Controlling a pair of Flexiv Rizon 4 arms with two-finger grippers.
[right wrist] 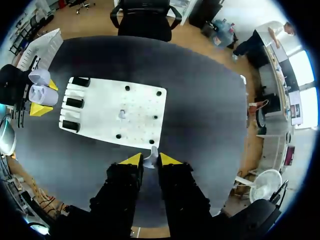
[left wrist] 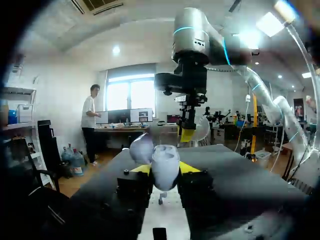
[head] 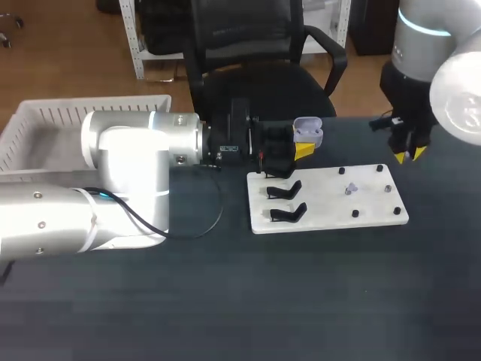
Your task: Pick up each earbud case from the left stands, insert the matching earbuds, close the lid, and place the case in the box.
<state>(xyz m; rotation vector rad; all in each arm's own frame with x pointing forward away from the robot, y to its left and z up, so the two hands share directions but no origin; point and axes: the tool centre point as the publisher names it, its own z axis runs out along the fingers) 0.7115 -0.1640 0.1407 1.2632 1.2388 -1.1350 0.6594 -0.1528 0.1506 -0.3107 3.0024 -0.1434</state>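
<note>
L gripper (left wrist: 166,169) clamped on open earbud case (head: 308,131), mouth up. R gripper (right wrist: 150,160) pinches small white earbud (right wrist: 151,155). Case lies well left of it, across board (head: 331,204).

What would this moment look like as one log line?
left pincer: shut on open case | right pincer: shut on earbud, apart from case | step: earbud not yet inserted

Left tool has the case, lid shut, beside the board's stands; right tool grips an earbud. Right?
Not quite: the lid is open, as the head view shows. The rest holds: the left tool has the case beside the board's stands, and the right tool grips an earbud.
</note>
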